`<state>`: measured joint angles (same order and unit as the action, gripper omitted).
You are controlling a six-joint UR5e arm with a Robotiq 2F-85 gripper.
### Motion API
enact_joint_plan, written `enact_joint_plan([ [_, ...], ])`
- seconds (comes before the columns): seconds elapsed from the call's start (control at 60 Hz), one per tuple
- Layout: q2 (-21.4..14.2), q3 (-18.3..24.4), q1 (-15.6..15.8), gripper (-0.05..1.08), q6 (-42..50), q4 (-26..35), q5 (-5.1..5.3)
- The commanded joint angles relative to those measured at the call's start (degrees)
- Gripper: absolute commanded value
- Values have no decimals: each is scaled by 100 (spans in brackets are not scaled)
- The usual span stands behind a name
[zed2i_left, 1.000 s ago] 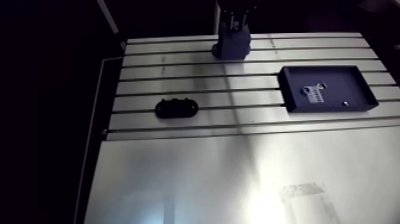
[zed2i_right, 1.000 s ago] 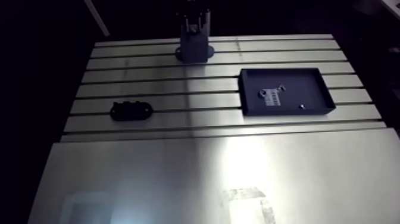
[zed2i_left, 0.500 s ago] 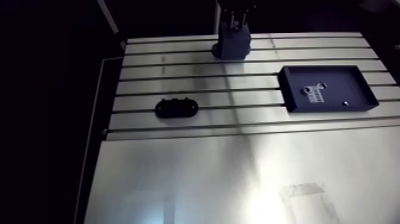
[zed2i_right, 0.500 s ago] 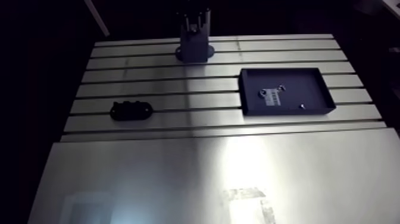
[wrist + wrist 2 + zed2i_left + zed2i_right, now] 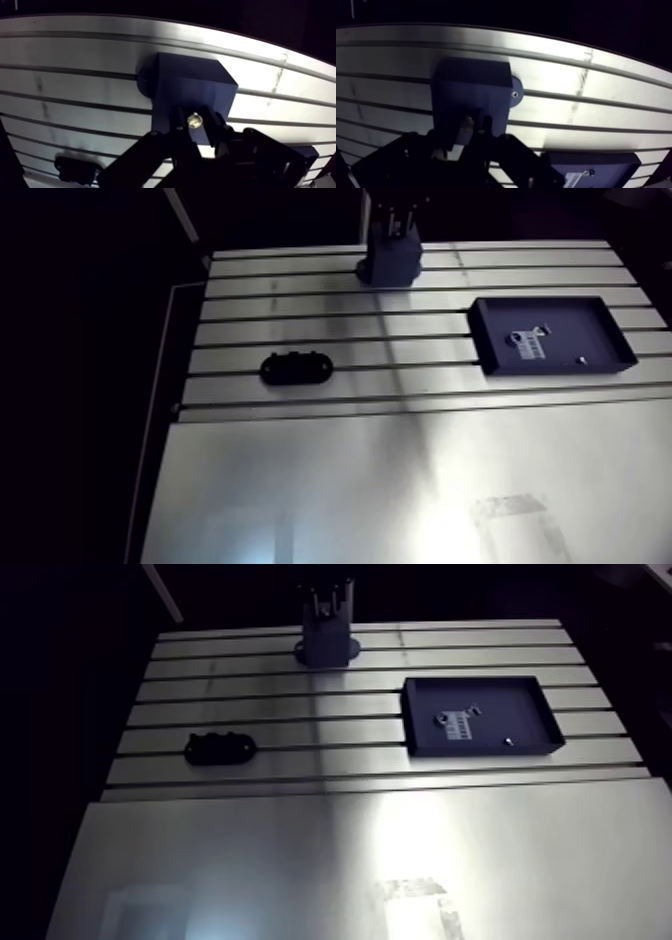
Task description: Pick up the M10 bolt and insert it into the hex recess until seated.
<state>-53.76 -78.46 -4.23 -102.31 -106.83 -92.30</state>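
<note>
- Arm view: the gripper [image 5: 391,235] stands directly over a dark blue block [image 5: 390,266] at the far edge of the table [image 5: 300,308]. A black tray [image 5: 560,371] lies near the right edge and a black oval part [image 5: 296,369] toward the left.
- Wrist view: the fingers [image 5: 178,127] are closed to a narrow gap, clamping the M10 bolt [image 5: 194,120]. Its bright end shows above the block's top face.

A robot assembly bench in a lab or workshop is filling the views.
A slotted aluminium table [image 5: 300,308] is carrying a dark block [image 5: 390,260], a tray [image 5: 590,323] of small hardware and a black oval fixture [image 5: 296,369], while a two-finger gripper [image 5: 195,123] is gripping a bolt [image 5: 194,119] at the block.
</note>
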Motion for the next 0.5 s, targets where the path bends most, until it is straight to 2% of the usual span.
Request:
enact_joint_plan([
  [0.017, 2, 11, 1, 67, -4, 0, -2],
  [0.5, 2, -15, 1, 71, -13, 0, 5],
])
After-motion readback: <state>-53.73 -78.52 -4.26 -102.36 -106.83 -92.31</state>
